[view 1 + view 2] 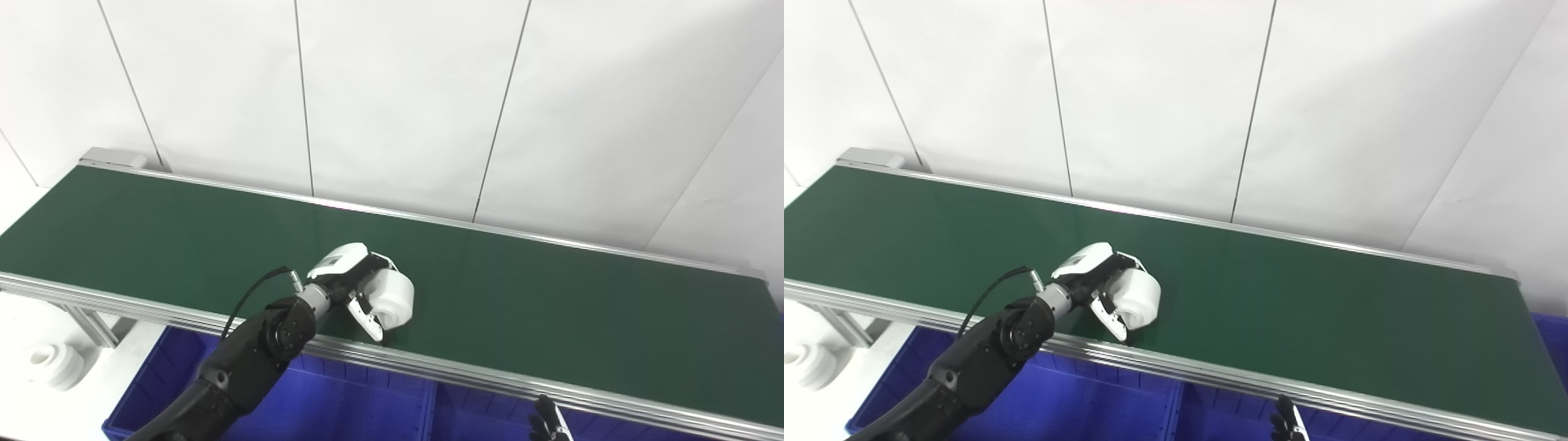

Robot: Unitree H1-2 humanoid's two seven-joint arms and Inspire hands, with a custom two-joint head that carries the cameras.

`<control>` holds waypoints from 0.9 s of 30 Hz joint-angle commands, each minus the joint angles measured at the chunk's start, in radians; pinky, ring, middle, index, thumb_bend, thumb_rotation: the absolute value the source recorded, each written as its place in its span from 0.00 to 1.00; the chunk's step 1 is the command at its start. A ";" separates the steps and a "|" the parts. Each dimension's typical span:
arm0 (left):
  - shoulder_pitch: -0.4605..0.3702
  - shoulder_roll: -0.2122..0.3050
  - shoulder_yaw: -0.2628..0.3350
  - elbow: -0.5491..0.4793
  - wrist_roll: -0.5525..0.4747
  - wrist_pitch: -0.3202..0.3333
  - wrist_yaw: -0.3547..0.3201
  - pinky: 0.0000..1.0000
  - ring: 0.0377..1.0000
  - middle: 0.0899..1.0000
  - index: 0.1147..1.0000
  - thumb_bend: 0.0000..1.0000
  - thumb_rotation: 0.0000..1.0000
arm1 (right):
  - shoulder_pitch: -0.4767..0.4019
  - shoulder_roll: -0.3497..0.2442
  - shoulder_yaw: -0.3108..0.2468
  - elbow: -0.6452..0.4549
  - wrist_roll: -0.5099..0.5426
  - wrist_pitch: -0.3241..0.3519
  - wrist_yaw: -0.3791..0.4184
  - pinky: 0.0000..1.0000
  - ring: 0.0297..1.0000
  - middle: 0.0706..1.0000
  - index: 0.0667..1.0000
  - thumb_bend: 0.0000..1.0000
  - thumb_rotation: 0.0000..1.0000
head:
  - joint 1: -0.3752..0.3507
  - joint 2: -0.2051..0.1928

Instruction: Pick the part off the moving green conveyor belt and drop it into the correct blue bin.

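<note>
A white round part (392, 297) with a stepped shape sits on the green conveyor belt (551, 306), near its front rail. My left hand (355, 278) reaches over the rail and wraps around the part's left side, its fingers behind the part and its thumb (367, 317) in front. The part still touches the belt. Only the dark fingertips of my right hand (547, 422) poke up at the bottom edge, below the belt; their state is unclear.
Blue bins (343, 398) stand below the belt's front rail, divided by a wall (429, 404). Another white stepped part (55, 362) lies on the white surface at the lower left. White wall panels stand behind the belt.
</note>
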 commanded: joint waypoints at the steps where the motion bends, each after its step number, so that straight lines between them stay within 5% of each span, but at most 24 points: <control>1: -0.017 0.043 0.001 -0.070 0.006 -0.033 0.004 0.37 0.42 0.47 0.40 0.52 0.00 | -0.009 0.005 0.001 -0.039 0.004 -0.055 0.003 0.93 0.95 0.97 0.98 0.84 0.95 | 0.005 0.011; 6: 0.021 0.119 -0.003 -0.233 0.016 -0.046 -0.063 0.38 0.43 0.47 0.39 0.52 0.00 | -0.008 0.005 -0.001 -0.059 0.009 -0.050 0.004 0.92 0.95 0.97 0.97 0.84 0.94 | 0.028 0.050; 10: 0.103 0.201 0.012 -0.432 0.034 -0.027 -0.131 0.51 0.48 0.46 0.40 0.52 0.00 | -0.012 -0.007 -0.008 -0.101 0.016 -0.019 0.011 0.92 0.95 0.97 0.97 0.83 0.94 | 0.085 0.112; 14: 0.204 0.286 0.028 -0.578 0.062 -0.029 -0.192 0.47 0.45 0.43 0.42 0.53 0.00 | -0.024 -0.019 -0.015 -0.131 0.021 0.013 0.017 0.92 0.94 0.97 0.98 0.84 0.95 | 0.112 0.143; 20: 0.368 0.364 0.064 -0.662 0.133 -0.056 -0.206 0.47 0.46 0.45 0.40 0.52 0.00 | -0.042 -0.033 -0.020 -0.139 0.031 0.026 0.025 0.89 0.92 0.96 0.97 0.83 0.94 | 0.129 0.157; 27: 0.494 0.397 0.107 -0.627 0.242 -0.090 -0.170 0.50 0.46 0.42 0.42 0.53 0.00 | -0.045 -0.030 -0.022 -0.156 0.040 0.047 0.032 0.87 0.92 0.95 0.96 0.83 0.93 | 0.132 0.166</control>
